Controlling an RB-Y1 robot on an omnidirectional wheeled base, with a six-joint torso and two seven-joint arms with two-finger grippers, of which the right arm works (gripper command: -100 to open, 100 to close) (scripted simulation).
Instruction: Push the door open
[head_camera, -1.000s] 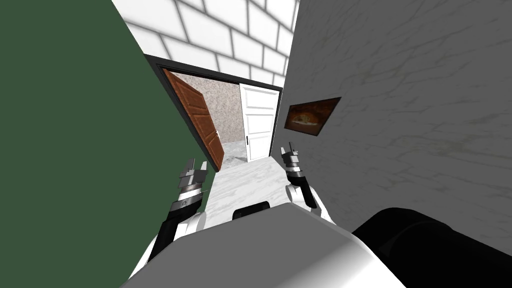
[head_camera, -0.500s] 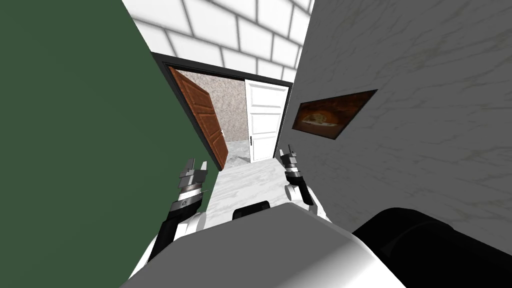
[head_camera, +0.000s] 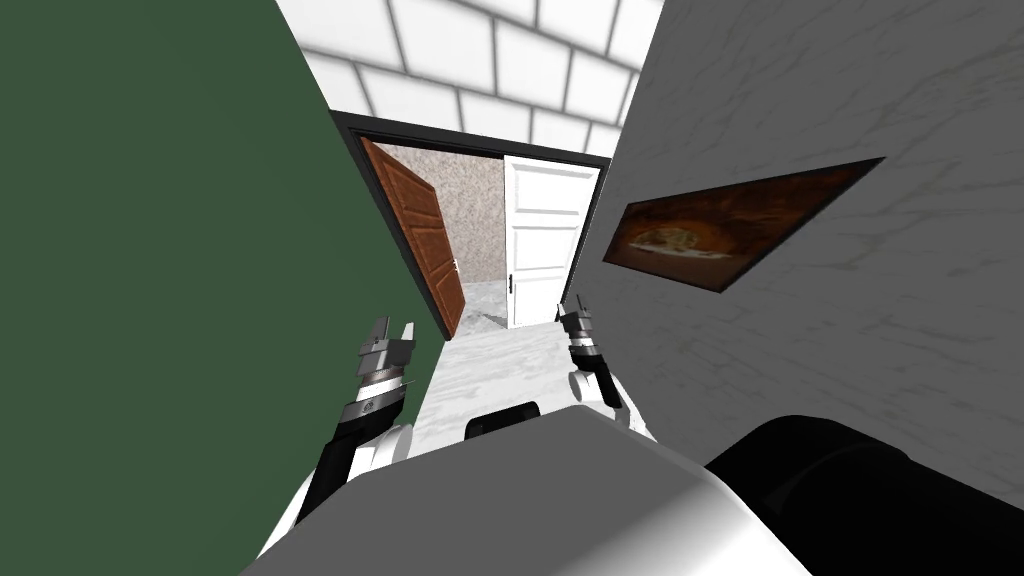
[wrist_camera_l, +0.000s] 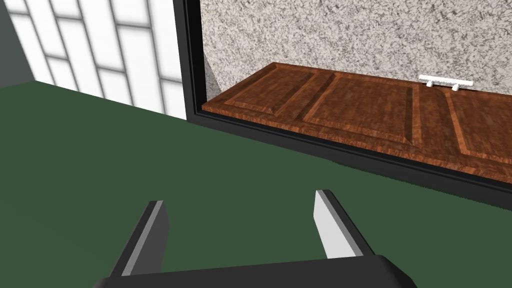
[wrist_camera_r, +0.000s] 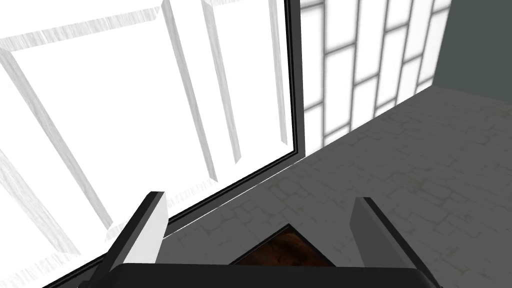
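Firstly, brown door: a brown panelled wooden door, the left leaf of the doorway at the end of the corridor, swung part-way inward and standing at an angle to its frame.
Brown door handle: a small white bar handle near the leaf's free edge.
White door: a white panelled door, the right leaf, lying flat in the plane of the frame, with a small dark handle at its inner edge.
Frame: a dark door frame around both leaves.
Beyond the gap: a speckled beige-grey wall, seen between the two leaves.
Floor: a pale marbled floor running up to the doorway.
Left gripper: the left gripper, fingers spread and holding nothing, close beside the plain dark green wall, well short of the brown door.
Right gripper: the right gripper, fingers likewise apart and empty, close to the grey veined wall, pointing toward the white door.
Wall picture: a dark-framed brown picture on the grey wall.
Above the doorway: a white block wall.
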